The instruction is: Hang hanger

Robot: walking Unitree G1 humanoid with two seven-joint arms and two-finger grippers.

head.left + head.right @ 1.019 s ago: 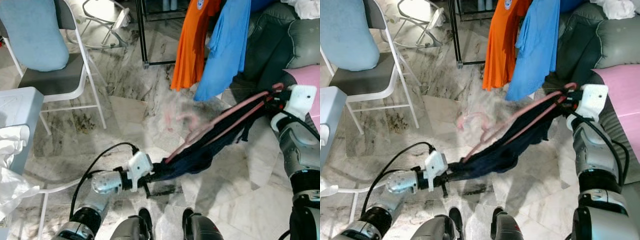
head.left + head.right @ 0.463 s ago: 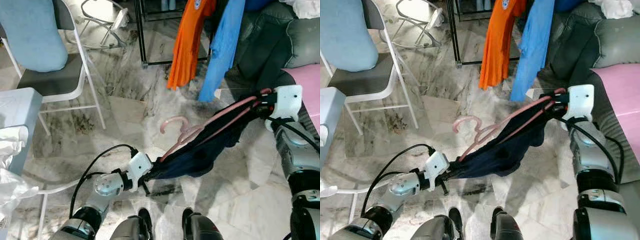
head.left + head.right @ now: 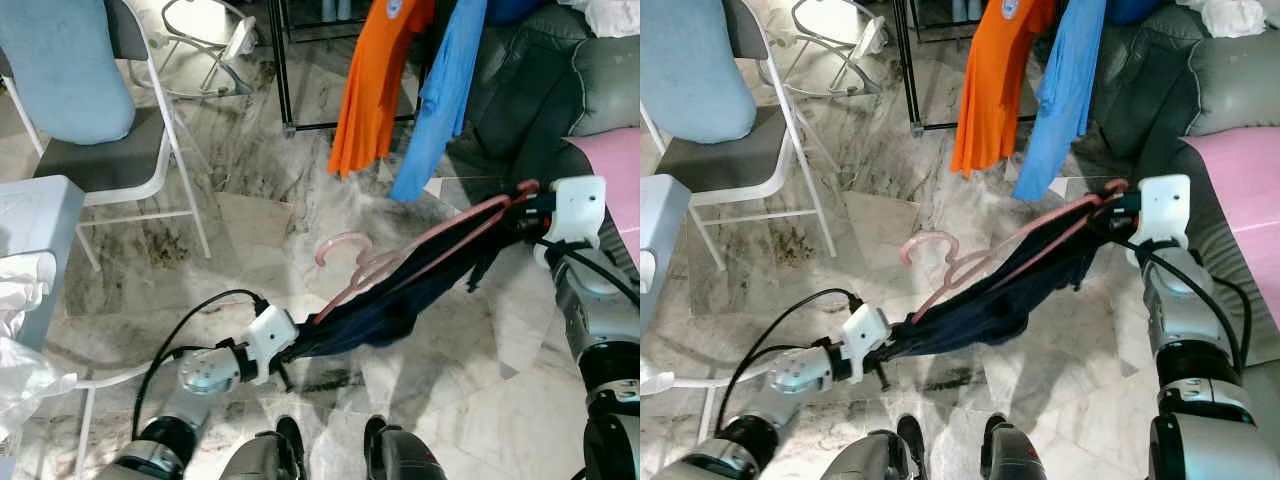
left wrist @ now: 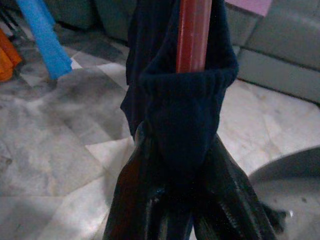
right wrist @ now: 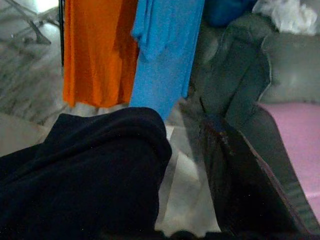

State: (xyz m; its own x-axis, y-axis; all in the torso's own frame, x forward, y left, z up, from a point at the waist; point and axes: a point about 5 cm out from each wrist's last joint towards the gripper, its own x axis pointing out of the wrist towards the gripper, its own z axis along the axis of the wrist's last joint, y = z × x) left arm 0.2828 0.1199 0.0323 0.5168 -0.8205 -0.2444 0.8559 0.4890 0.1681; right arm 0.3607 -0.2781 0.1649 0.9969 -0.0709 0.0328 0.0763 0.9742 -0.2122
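Left eye view: pink hanger (image 3: 420, 245) with dark navy garment (image 3: 400, 300) draped on it, stretched slantwise above the marble floor (image 3: 250, 190) between both arms. Left gripper (image 3: 292, 352) low near the robot's feet, at the hanger's lower end, wrapped in garment. Right gripper (image 3: 520, 205) at the upper end, just by the grey sofa (image 3: 560, 80); finger state there cannot be told. Hanger hook (image 3: 340, 250) free, pointing toward the floor side, well apart from the black rack (image 3: 282, 70). Orange shirt (image 3: 375, 80) and blue shirt (image 3: 440, 100) hang on the rack. White folding chair (image 3: 120, 130) with light blue cushion (image 3: 70, 60) at left.

Right eye view: same scene; pink cushion (image 3: 1240, 190) on the sofa beside the right arm.

Left wrist view: fingers (image 4: 132, 195) pinch the garment-covered hanger end; red-pink bar runs up between them.

Right wrist view: one dark finger (image 5: 240, 185) visible, navy garment bunched beside it; grip cannot be told.
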